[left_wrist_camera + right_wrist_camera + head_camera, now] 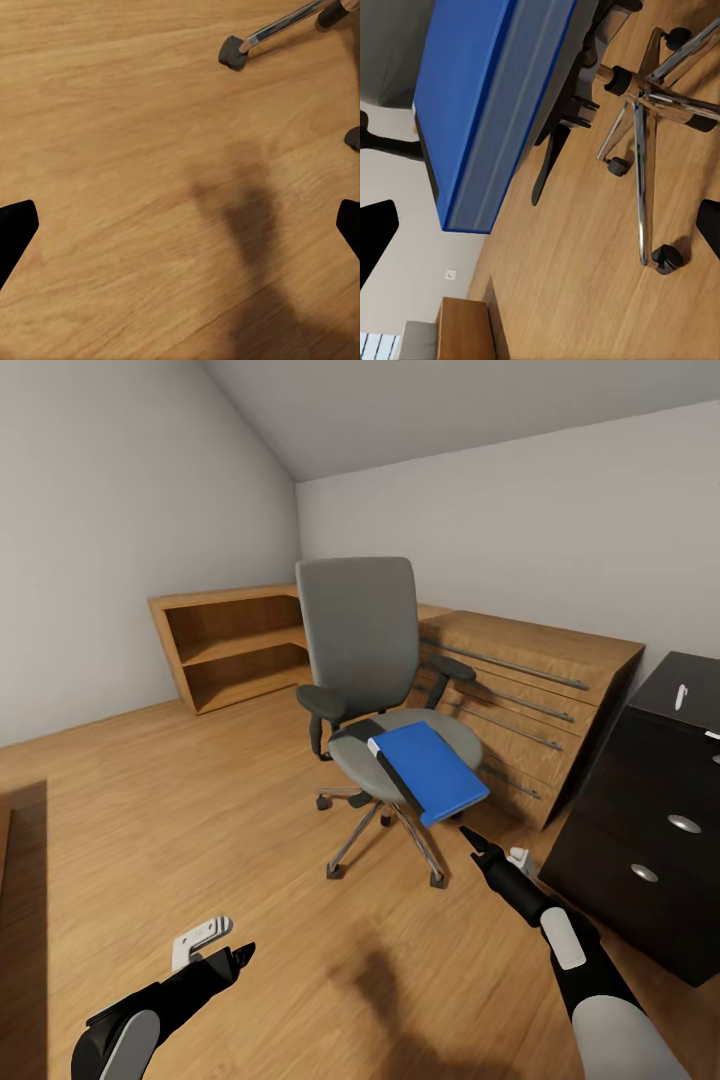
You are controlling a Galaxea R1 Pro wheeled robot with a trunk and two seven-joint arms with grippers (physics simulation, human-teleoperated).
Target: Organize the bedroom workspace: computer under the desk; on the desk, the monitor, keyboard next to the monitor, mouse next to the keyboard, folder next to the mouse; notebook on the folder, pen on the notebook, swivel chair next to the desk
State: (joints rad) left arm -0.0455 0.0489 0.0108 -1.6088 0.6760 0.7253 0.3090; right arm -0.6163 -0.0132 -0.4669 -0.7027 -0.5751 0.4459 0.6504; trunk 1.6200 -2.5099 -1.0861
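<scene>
Desk (660, 780) cut off — folder (432, 768) overhanging seat

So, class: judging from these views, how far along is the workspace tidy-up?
Early. Nothing looks done: the folder lies on the swivel chair, overhanging its seat. In hand: the right gripper, open, reaches toward the folder's edge; the left gripper hangs empty. The folder move and the stacking remain.

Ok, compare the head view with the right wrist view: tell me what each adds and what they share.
Head view alone: the top of the swivel chair's grey backrest, the low wood cabinets, the dark drawer unit with a small white object on top, and both arms, the left gripper low over the floor, the right gripper just short of the folder.

Right wrist view alone: the folder's edge close up and the underside of the seat.

Both: folder overhanging the seat, metal base, plank floor.
</scene>
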